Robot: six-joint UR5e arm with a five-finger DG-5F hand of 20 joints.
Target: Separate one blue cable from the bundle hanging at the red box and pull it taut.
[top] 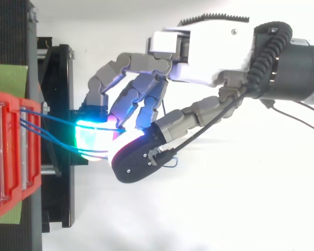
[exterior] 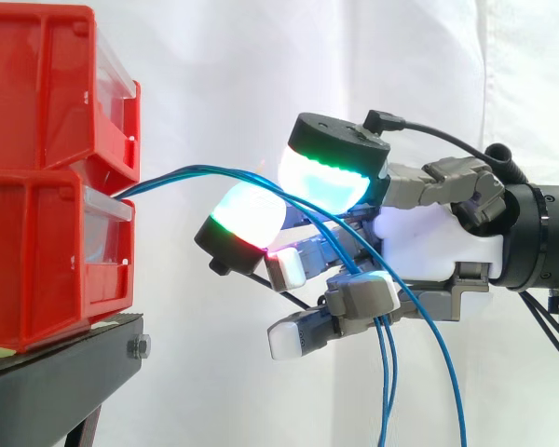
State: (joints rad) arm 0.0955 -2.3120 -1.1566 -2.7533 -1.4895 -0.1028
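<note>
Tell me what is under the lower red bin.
A black stand, with a green sheet lying on it. The lower red bin covers how far the sheet reaches.

Backdrop: white curtain (exterior: 261, 74), plain, with soft folds toward the right. Black stand (exterior: 65, 372) at lower left in the side view, with a silver bolt (exterior: 138, 347) on its end face. Top view: green sheet (top: 8, 78) lies flat on the stand, at the left edge.
</note>
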